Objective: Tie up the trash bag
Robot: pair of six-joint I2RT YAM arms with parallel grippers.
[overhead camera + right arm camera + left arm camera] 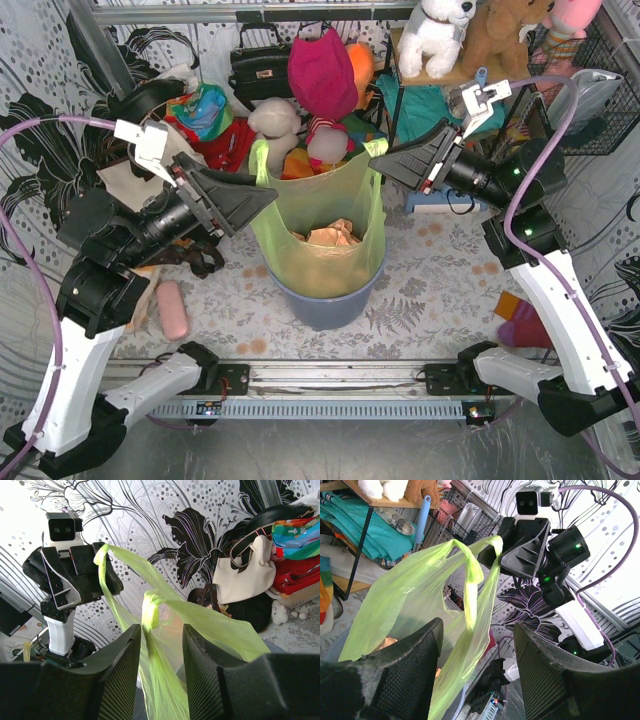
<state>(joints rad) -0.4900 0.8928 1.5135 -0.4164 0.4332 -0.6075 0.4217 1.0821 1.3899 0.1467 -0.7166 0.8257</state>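
The light-green trash bag [320, 215] stands in a round blue-grey bin [325, 305], with crumpled brown paper [335, 235] inside it. Its two handles are pulled up and apart. My left gripper [268, 196] is at the left handle [259, 158] and my right gripper [380, 160] at the right handle [375, 148]. In the left wrist view my left gripper [477, 626] is open, and bag film [470, 645] hangs between the fingers beside the left one. In the right wrist view my right gripper [161, 627] is open, with a handle strip [152, 615] running through the gap.
A pink oblong thing [172, 310] lies left of the bin, and a red and orange item [520, 325] lies at the right. Plush toys, a black handbag [260, 65], a cream tote [250, 575], a shelf and a wire basket [590, 100] crowd the back.
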